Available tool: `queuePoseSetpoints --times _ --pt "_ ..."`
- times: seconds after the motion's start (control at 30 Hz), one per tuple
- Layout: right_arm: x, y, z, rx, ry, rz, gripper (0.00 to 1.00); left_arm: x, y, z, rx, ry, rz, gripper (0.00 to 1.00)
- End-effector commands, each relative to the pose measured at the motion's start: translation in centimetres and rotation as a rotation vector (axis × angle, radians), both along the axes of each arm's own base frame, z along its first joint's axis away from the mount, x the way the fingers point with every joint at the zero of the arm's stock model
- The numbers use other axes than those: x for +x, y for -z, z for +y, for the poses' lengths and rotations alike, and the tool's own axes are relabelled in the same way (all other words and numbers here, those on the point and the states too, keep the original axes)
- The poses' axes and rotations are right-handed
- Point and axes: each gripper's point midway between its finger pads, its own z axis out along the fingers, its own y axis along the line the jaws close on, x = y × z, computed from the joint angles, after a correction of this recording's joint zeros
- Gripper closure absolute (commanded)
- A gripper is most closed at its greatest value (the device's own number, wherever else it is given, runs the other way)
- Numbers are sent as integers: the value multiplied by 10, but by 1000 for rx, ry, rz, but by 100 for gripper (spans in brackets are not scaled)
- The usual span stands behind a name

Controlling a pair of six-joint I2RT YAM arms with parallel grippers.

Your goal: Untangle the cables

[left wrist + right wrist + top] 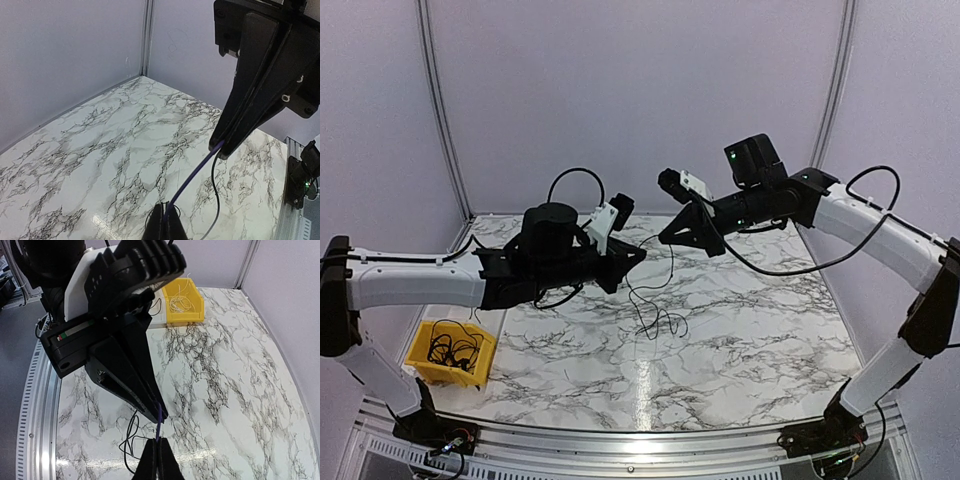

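Observation:
The cables (657,322) are thin black wires that hang from between my two grippers, with loose loops resting on the marble table (750,330). My left gripper (641,256) and right gripper (663,238) meet tip to tip above the table's middle. In the left wrist view the left gripper (164,206) is shut on a short taut purple-looking strand (195,172), which runs up to the right gripper (223,147). In the right wrist view the right gripper (157,441) is shut on the same strand, just below the left gripper (159,415). Wire loops (126,440) dangle beside it.
A yellow bin (445,372) holding more thin wires stands at the table's near left corner; the yellow bin seen in the right wrist view is another one. White walls close in the table at the back and sides. A metal rail (640,440) runs along the near edge.

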Motion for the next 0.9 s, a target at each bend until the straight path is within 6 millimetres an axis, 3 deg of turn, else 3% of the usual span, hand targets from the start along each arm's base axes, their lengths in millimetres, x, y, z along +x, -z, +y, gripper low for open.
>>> queuePoseSetpoints --times 0.0,0.07,0.17,0.37,0.53,0.73,0.87 --pt "-4 -15 -5 17 13 -55 93 10 -13 16 27 -85 -19 100" --pt "1 -6 -12 7 35 -60 83 11 -20 29 61 -122 -24 100" --pt "13 8 -35 28 75 -27 79 13 -36 54 123 -183 -43 100" --pt "29 60 -72 47 160 54 72 23 -66 131 192 -405 -54 100" --pt "34 107 -82 -16 206 71 71 22 -89 188 220 -552 -70 100" --pt "39 139 -85 -77 217 96 70 15 -112 248 308 -712 -126 100" --pt "40 149 -85 -96 211 112 70 8 -120 281 362 -793 -153 100"
